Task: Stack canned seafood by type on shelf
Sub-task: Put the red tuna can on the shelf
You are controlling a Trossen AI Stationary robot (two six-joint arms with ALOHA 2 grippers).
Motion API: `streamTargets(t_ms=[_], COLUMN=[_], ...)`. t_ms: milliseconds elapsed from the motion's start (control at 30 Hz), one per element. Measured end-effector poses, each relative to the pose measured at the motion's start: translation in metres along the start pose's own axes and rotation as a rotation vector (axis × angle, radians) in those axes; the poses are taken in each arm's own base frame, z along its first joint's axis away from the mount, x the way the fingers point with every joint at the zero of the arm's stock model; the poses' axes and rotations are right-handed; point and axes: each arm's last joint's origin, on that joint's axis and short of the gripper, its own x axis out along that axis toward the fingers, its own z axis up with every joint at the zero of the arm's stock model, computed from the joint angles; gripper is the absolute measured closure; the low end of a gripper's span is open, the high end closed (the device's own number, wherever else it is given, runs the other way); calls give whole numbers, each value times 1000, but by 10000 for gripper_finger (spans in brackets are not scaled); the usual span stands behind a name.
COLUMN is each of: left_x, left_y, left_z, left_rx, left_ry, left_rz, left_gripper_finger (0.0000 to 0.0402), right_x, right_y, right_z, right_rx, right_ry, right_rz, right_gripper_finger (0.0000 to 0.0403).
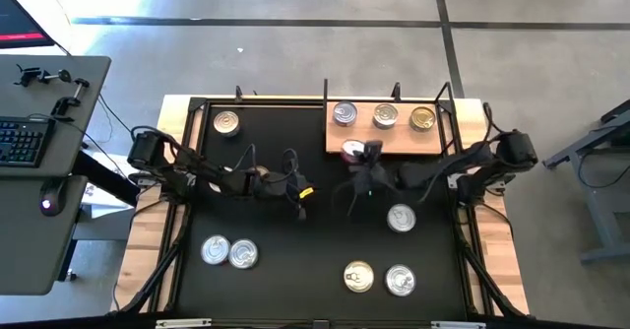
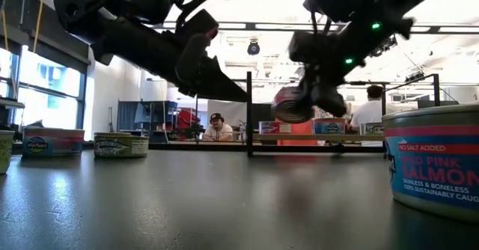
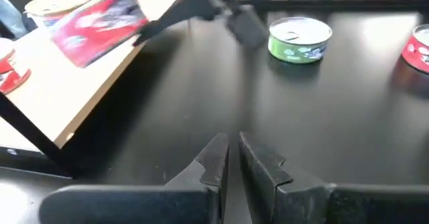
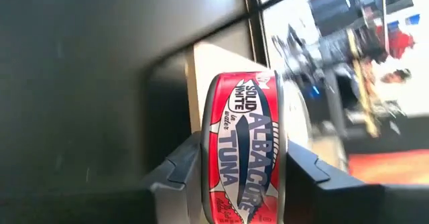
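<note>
Grey concrete floor (image 1: 295, 33) crossed by dark seams, seen around black table (image 1: 295, 270). Grey desk (image 1: 49, 171) parked at 9 o'clock, keyboard (image 1: 22, 142) on it. Bright windows (image 2: 45, 85), ceiling strip lights, seated person (image 2: 218, 128) spotted way back.

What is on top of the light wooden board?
Three short round tins sit in a row on the light-brown wooden board. The right claw holds a red tuna tin over its edge, covering that spot.

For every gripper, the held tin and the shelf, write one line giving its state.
Right gripper: shut on the red tuna can, held in the air at the shelf edge.
Left gripper: nearly shut, empty, mid-table.
Shelf: holds three cans.
</note>
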Motion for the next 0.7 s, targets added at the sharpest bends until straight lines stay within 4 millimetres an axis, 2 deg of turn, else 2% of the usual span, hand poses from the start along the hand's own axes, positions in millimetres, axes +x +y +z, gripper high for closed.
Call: streamTargets(t_ms=[67,233,467,700], left_x=[0,-1,-1,-1], left_y=[-1,-3,-3,-3], left_z=[1,2,2,2], left_rx=[-2,-4,-8,-8], left_ry=[-13,-26,-24,-24], left_rz=[-5,-11,-12,-12], left_gripper_finger=[371,371,371,371], right_x=[14,43,61,62], right_y=[-4,-12,-19,-22], right_z=[-2,-10,-16,-17], right_rx=[2,-48,-31,-16], right_ry=[-50,2,23,4], right_rz=[18,-13,4,30], right_gripper_finger=[287,287,283,154])
